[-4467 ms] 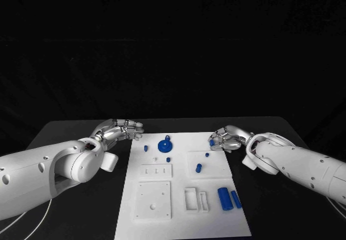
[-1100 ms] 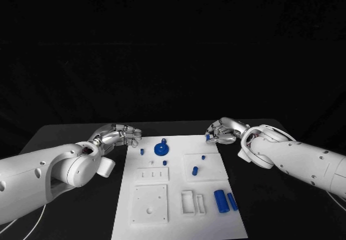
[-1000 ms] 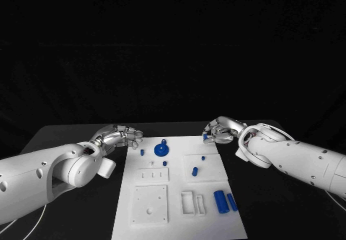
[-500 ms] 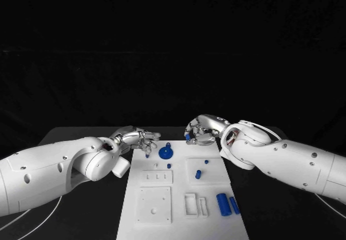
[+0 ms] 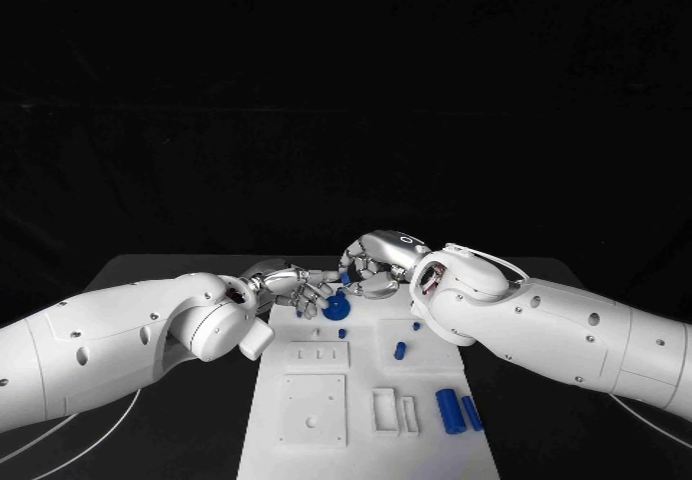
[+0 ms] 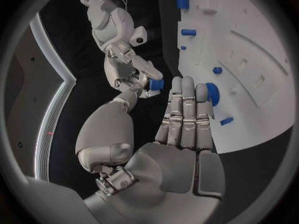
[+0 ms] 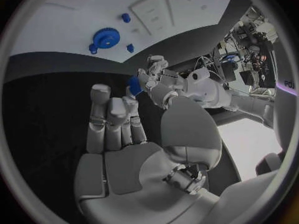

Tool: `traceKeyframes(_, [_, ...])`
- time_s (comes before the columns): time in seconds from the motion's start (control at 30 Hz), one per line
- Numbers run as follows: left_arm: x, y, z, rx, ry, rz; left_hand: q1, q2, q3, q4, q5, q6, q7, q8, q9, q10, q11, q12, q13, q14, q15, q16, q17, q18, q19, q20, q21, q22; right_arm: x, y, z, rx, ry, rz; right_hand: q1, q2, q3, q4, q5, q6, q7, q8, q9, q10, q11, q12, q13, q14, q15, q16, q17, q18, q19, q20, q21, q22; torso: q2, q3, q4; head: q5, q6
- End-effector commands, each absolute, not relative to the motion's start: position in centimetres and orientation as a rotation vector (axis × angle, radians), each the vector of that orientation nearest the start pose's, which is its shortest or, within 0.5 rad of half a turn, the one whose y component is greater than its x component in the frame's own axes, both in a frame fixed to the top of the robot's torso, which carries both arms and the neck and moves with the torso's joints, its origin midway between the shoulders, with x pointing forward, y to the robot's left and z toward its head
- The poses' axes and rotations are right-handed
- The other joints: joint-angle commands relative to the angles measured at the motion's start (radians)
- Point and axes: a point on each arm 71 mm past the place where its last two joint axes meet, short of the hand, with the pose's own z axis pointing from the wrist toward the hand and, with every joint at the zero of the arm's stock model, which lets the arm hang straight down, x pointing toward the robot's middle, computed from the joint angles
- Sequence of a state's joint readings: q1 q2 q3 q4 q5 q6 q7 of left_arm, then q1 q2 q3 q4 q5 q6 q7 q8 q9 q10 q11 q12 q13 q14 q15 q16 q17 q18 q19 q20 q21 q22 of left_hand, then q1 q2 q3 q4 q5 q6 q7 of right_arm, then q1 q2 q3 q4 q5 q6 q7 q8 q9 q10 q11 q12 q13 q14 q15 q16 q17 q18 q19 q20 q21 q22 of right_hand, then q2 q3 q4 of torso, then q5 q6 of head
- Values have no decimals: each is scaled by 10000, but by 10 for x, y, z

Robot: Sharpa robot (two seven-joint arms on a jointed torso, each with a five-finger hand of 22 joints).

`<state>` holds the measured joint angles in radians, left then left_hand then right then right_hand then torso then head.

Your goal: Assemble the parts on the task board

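Note:
The white task board (image 5: 361,420) lies in the middle of the black table. A blue gear (image 5: 335,308) stands at its far end. My right hand (image 5: 372,268) hovers over that far end and pinches a small blue part (image 6: 156,84) between its fingertips. My left hand (image 5: 296,290) reaches in from the other side with its fingers straight and nothing in them. Its fingertips (image 6: 176,84) are close beside the held part. In the right wrist view the blue part (image 7: 133,86) sits between my right hand (image 7: 115,129) and my left hand (image 7: 156,79).
Two blue cylinders (image 5: 449,410) lie side by side at the board's near right. A short blue piece (image 5: 400,350) and a small peg (image 5: 417,325) sit at the right middle. White raised blocks (image 5: 315,356) occupy the board's left half. Black table surrounds the board.
Both hands have come together over the board's far end: the right hand moved left with the blue part, the left hand moved right towards it. The camera has also shifted.

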<state>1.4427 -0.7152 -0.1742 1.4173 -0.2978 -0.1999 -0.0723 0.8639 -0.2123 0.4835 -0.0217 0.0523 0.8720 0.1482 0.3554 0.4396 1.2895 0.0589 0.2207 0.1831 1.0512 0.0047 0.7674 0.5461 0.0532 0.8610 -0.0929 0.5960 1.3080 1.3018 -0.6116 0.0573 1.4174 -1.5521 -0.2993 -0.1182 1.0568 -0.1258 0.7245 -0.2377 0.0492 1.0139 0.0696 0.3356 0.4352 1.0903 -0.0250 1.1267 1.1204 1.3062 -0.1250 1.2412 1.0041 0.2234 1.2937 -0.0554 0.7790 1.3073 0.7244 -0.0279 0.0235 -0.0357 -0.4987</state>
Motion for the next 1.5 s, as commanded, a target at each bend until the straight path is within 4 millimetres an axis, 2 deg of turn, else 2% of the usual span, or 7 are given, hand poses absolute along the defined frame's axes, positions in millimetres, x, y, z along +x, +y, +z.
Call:
traceKeyframes(0.03, [524, 168, -136, -7390, 19207, -11810, -88, -47, 28, 167, -27, 48, -16, 2, -1, -78, 5, -66, 27, -97, 16, -36, -27, 75, -71, 3, -49, 113, 518, -106, -100, -3233, 14318, 6886, 6, -67, 57, -7, -1, 229, 181, 68, 275, 60, 11, -14, -10, -14, -72, 19, 11, 384, 90, 3, 61, 146, 15, 14, -20, 76, 17])
traceKeyframes(0.27, [525, 165, -135, -7496, 19023, -12013, 9, -150, 92, 447, -26, -70, 37, -91, -36, -186, 54, -145, 71, -191, 60, -62, -102, 82, -147, 45, -73, 97, 514, -96, -107, -3516, 14545, 7020, 6, -76, 65, -5, 0, 229, 181, 68, 278, 62, 11, -15, -10, -13, -72, 18, 12, 384, 92, 3, 63, 147, 31, 19, -6, 108, -3])
traceKeyframes(0.5, [525, 162, -135, -7395, 19130, -12175, 165, -125, 82, 474, -25, -67, 41, -95, -39, -225, 73, -178, 95, -227, 83, -70, -137, 82, -193, 70, -82, 96, 513, -94, -112, -3570, 14596, 6964, 0, -85, 70, -1, 0, 225, 182, 67, 280, 63, 11, -16, -11, -13, -72, 16, 14, 384, 94, 3, 63, 147, 23, 24, -6, 122, -43])
traceKeyframes(0.93, [526, 159, -137, -7031, 19457, -11917, 789, 323, -343, 25, -13, 143, -38, -28, -28, -168, 44, -190, 234, -230, 94, -11, -240, 78, -236, 93, -39, 106, 513, -90, -114, -3597, 14591, 7008, 0, -93, 86, 3, 1, 222, 181, 67, 284, 66, 11, -19, -11, -11, -72, 14, 16, 384, 97, 3, 64, 148, 33, 26, -19, 89, -45])
traceKeyframes(1.13, [526, 160, -138, -6939, 19531, -11775, 873, 426, -476, -85, -13, 253, -85, 5, -23, -95, 10, -166, 287, -199, 81, 25, -267, 78, -221, 84, -27, 96, 512, -89, -115, -3605, 14605, 7022, 1, -94, 89, 4, 2, 223, 181, 68, 285, 66, 11, -19, -11, -11, -72, 14, 17, 384, 98, 3, 64, 148, 36, 31, 0, 88, -59])
traceKeyframes(1.37, [526, 157, -138, -6803, 19663, -11764, 960, 550, -608, -204, -13, 398, -149, 41, -19, 8, -41, -133, 356, -162, 58, 76, -299, 79, -193, 64, -12, 80, 513, -86, -116, -3627, 14675, 7004, 0, -96, 95, 6, 2, 225, 181, 70, 288, 69, 11, -19, -11, -10, -72, 13, 18, 384, 100, 2, 65, 148, 35, 17, -20, 99, -78])
traceKeyframes(1.5, [526, 155, -139, -6705, 19769, -11712, 1161, 821, -709, -454, -3, 561, -210, 69, -24, 133, -100, -95, 434, -91, 15, 168, -316, 73, -140, 30, 26, 74, 513, -86, -118, -3616, 14715, 6981, -4, -97, 98, 9, 3, 226, 181, 71, 289, 71, 11, -19, -11, -9, -73, 13, 19, 384, 102, 3, 65, 148, 38, 23, -14, 99, -89])
